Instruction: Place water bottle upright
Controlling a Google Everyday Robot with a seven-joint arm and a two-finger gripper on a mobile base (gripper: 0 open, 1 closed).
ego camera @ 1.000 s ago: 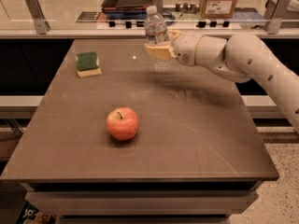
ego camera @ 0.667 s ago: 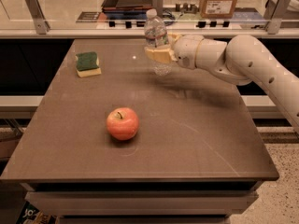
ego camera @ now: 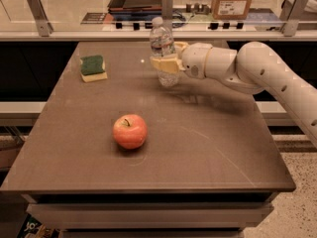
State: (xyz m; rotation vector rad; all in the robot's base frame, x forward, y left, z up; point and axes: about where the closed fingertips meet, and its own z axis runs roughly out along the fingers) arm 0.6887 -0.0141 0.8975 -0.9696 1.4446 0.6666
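Small clear ribbed plastic water bottle (ego camera: pixel 162 42) with white cap stood close to vertical, cap up, in the upper middle of the frame, over the far part of the brown tabletop (ego camera: pixel 208 133). The two-finger gripper (ego camera: pixel 166 63) with pale yellow pads reached in from the right on the white arm (ego camera: pixel 267 73) and was clamped around the bottle's mid-body, below the label band. The bottle's base sat at or just above the table surface; contact could not be confirmed from this view.

Other items: round red apple (ego camera: pixel 130 131) at centre-left, nearer the front edge and well apart from the bottle; green-and-yellow sponge (ego camera: pixel 92 67) at upper left, also apart.

Step in hand, by my reading: the set-down phase, with the bottle already oriented upright and held over its landing spot.

Next move would call for the base to be flat and fully down before the fingers part. They should then spread evenly and draw back sideways to the right without brushing the bottle, since a light, narrow-based bottle would tip easily.
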